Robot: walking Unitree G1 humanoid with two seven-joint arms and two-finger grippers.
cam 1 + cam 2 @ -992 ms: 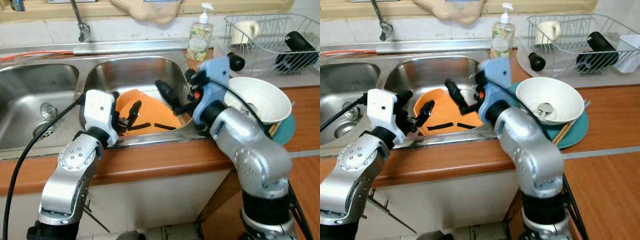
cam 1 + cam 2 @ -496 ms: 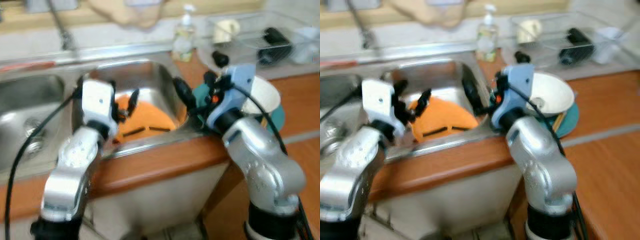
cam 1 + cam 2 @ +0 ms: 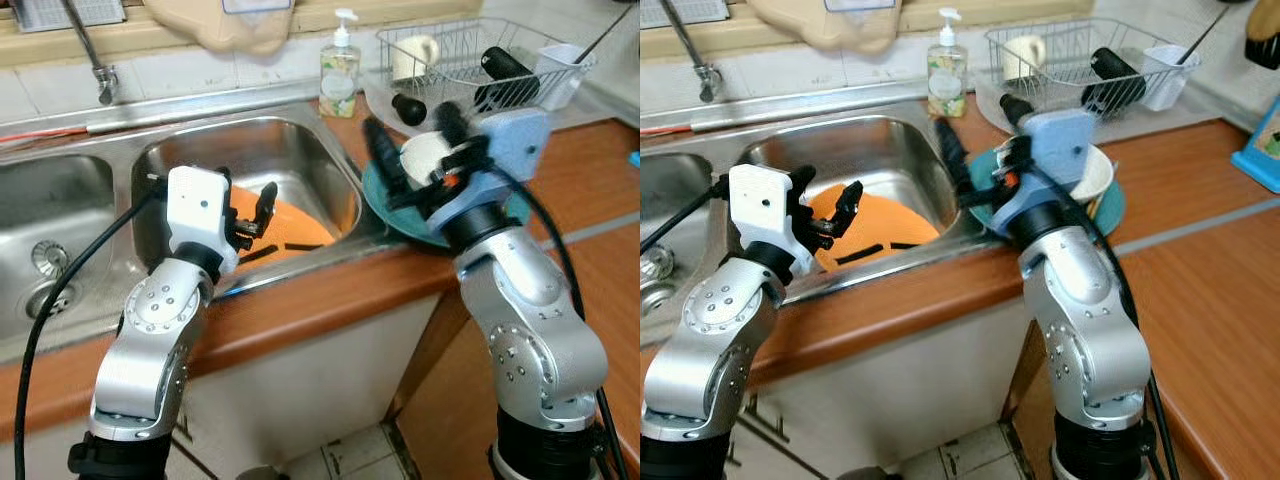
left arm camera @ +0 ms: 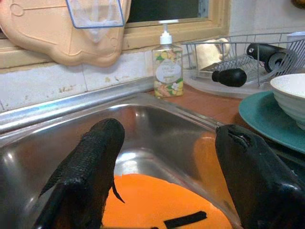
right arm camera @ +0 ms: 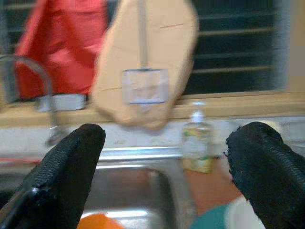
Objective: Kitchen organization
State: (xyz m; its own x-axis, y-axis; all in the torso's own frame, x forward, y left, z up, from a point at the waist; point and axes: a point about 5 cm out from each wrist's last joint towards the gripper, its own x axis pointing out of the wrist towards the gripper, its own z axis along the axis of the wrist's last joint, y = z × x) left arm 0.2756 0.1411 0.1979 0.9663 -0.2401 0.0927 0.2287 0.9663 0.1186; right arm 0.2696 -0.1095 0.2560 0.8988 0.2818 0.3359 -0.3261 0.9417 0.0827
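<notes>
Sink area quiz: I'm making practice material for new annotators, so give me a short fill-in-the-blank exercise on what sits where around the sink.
1. The orange plate lies inside the ____.
2. The white bowl rests on a plate whose colour is ____.
3. The soap dispenser stands between the sink and the wire ____ rack.
4. The fingers of the left gripper, held over the orange plate, are ____.

Missing words: sink; teal; dish; open
</notes>
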